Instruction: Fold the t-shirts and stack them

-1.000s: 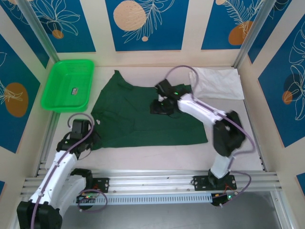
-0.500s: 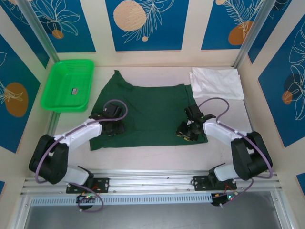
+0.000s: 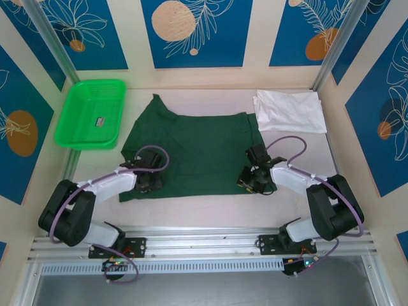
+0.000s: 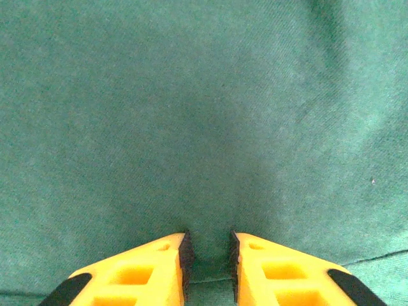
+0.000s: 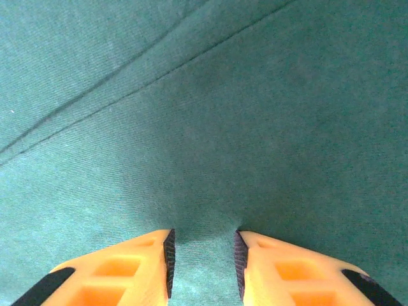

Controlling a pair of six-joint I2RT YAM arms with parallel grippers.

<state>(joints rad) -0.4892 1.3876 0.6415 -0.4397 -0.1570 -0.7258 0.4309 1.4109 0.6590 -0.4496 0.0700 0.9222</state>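
A strip of bare pale tabletop (image 3: 210, 205) is left free along the near edge, before the spread dark green cloth t-shirt (image 3: 197, 150). The far left corner is blocked by a bright green plastic mesh basket (image 3: 80, 108), the far right by a white cloth t-shirt (image 3: 290, 109).

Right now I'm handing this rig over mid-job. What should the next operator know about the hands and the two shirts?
Left hand: tips down on the dark green t-shirt at its near-left corner, part open over flat cloth.
Right hand: tips on the same shirt at its near-right corner, jaws wider apart, no firm pinch visible.
White t-shirt: at the far right, apart from the green one, folded into a flat rectangle.
Done: green shirt lies spread flat.
Left: fold the green shirt, stack it with the white one.
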